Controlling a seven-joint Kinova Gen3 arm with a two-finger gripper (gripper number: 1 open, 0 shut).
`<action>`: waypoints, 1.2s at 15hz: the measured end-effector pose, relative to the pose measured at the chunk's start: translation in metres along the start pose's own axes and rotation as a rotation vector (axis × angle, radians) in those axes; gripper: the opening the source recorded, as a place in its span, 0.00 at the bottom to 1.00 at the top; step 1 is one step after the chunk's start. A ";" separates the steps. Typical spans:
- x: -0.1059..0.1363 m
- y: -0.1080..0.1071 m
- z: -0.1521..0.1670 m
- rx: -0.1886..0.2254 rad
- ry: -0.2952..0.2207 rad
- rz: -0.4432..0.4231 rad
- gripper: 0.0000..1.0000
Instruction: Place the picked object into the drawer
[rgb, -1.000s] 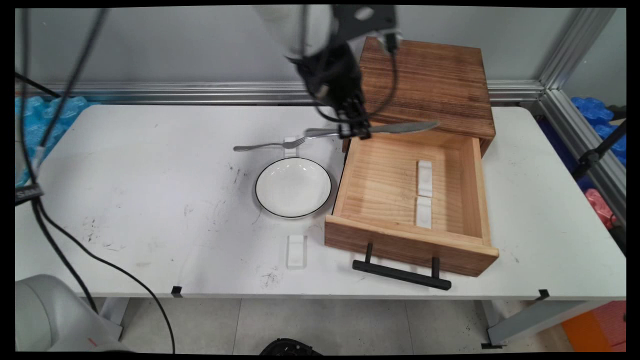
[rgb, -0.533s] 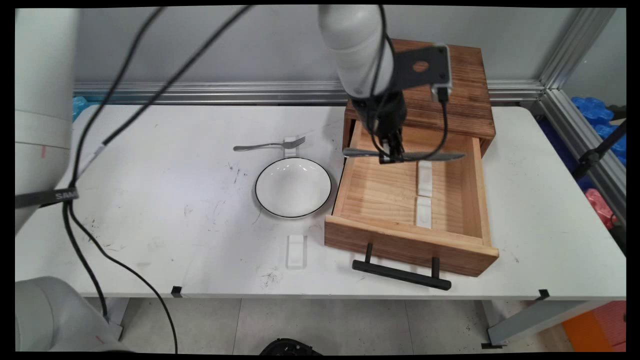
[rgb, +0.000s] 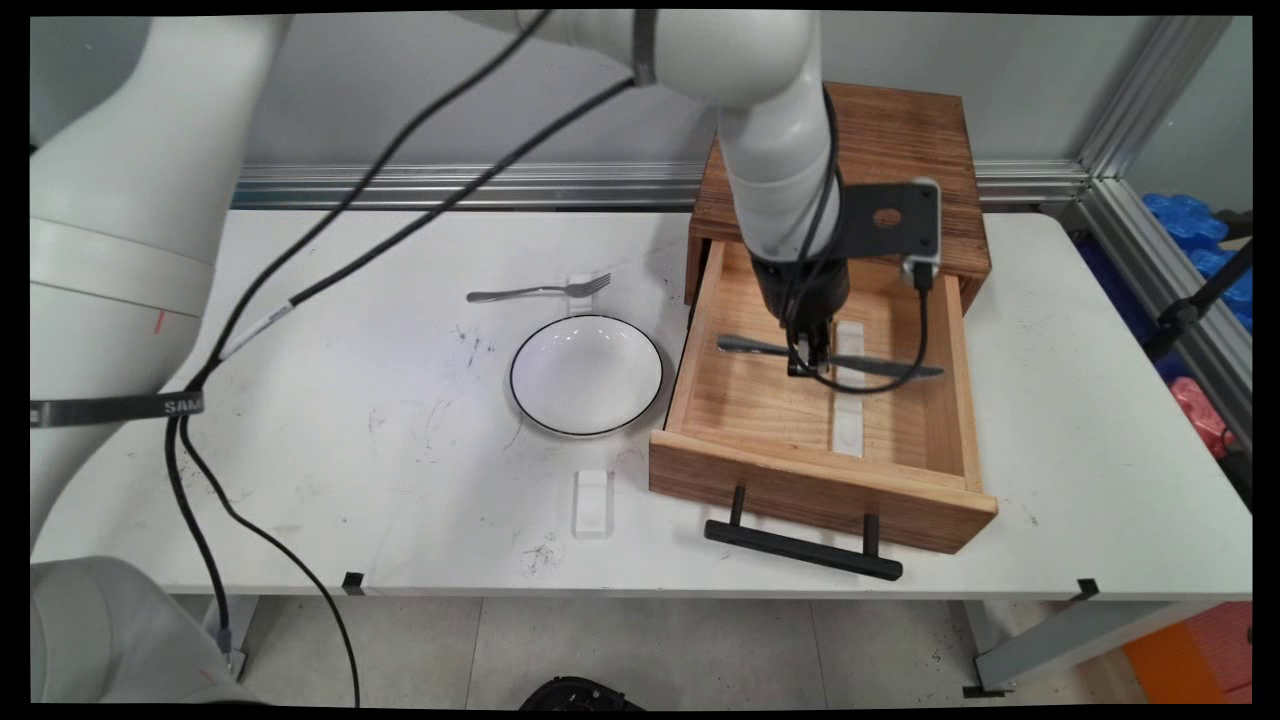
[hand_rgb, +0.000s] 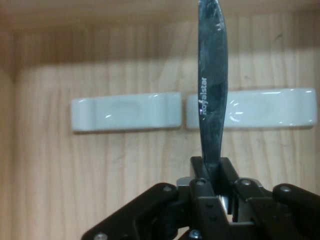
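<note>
My gripper (rgb: 806, 366) is shut on a metal table knife (rgb: 880, 367), held level and crosswise inside the open wooden drawer (rgb: 740, 470). In the hand view the knife (hand_rgb: 211, 90) runs up from the shut gripper (hand_rgb: 215, 187) and crosses over the right one of two white rests, the right rest (hand_rgb: 272, 108) and the left rest (hand_rgb: 125, 112), which lie end to end on the drawer floor. In the main view the knife hangs just above the far rest (rgb: 851, 343); the near rest (rgb: 846, 432) lies toward the drawer front.
A white bowl with a dark rim (rgb: 586, 375) sits left of the drawer. A fork (rgb: 535, 292) lies behind it with its tines on a small white rest. Another white rest (rgb: 592, 498) lies near the table's front. The drawer's black handle (rgb: 803, 549) juts toward the front edge.
The gripper has carried the knife from the drawer's back left corner forward, rightward and down into the drawer, to just above the white rests.
</note>
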 end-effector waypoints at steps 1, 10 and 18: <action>0.003 0.002 0.007 -0.006 -0.006 0.005 0.00; 0.014 0.016 0.044 -0.051 -0.050 0.012 0.00; 0.014 0.023 0.060 -0.073 -0.082 -0.006 0.00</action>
